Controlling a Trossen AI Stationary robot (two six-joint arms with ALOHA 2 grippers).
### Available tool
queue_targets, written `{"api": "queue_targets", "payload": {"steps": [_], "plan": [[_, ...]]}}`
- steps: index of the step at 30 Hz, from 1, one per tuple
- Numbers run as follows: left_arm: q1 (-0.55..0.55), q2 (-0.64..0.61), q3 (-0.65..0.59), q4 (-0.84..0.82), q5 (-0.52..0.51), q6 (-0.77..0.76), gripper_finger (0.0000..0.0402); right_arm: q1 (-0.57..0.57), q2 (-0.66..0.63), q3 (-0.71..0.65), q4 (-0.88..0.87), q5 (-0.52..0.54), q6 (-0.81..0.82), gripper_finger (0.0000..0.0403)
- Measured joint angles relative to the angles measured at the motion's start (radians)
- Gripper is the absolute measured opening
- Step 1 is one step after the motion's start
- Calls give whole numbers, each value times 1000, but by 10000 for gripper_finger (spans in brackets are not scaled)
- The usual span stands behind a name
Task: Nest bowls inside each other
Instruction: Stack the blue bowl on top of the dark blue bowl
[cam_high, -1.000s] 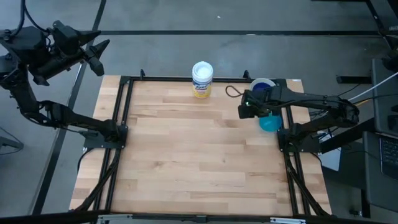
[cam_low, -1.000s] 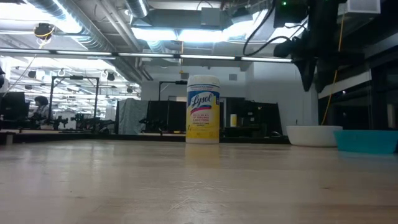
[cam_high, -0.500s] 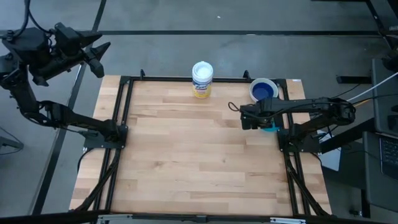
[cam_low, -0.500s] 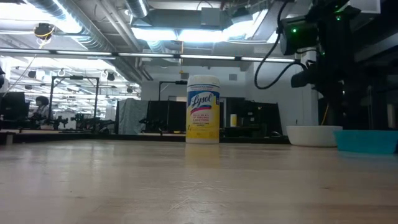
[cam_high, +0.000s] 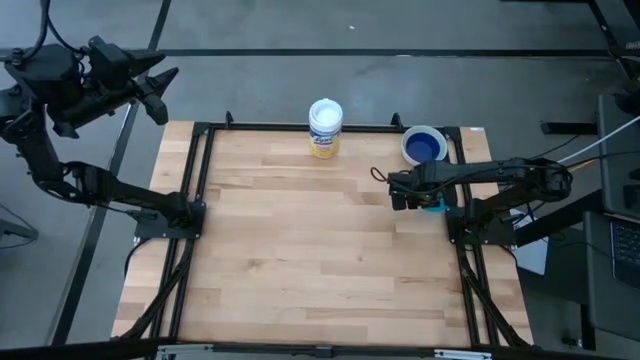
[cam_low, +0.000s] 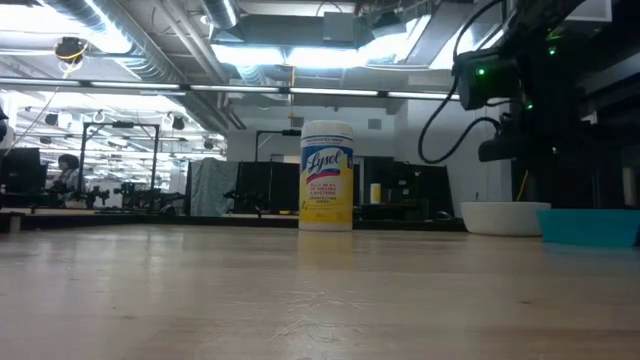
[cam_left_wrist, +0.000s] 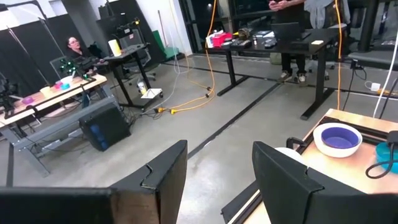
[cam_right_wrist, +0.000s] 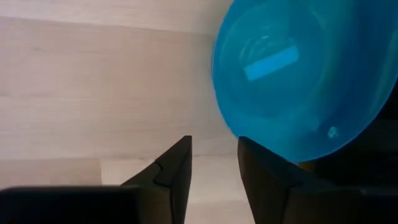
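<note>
Your right gripper (cam_right_wrist: 213, 163), fingers parted and empty, hovers beside the teal bowl (cam_right_wrist: 298, 81) at right; next, pinch its rim.

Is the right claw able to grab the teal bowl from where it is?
Probably yes. The right claw hangs open just beside the teal bowl, over bare table, with nothing between them.

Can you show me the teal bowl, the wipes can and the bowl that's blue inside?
teal bowl (cam_right_wrist: 298, 81): right wrist view, inside bottom.
wipes can (cam_low: 327, 180): low view, yellow label.
blue-inside bowl (cam_high: 424, 146): high view, blue inside.
</note>
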Motion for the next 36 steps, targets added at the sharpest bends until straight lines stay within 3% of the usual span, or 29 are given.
{"api": "queue_targets", "payload": {"steps": [9,16,28,30,34,36], "plan": [[0,3,0,0,0,-34,178,-89,0,-1,16,45,-141,150],[0,4,0,-1,0,-37,178,-151,-1,-3,76,86,-234,134],[0,4,0,-79,-11,-96,178,-174,-1,-110,220,-1,-254,114],[0,4,0,-77,-11,-97,178,-177,-1,-112,223,-16,-254,101],[0,4,0,-76,-11,-97,178,-179,-1,-106,302,-25,-284,16],[0,4,0,-76,-12,-97,178,-177,-1,-86,344,6,-277,10]]}}
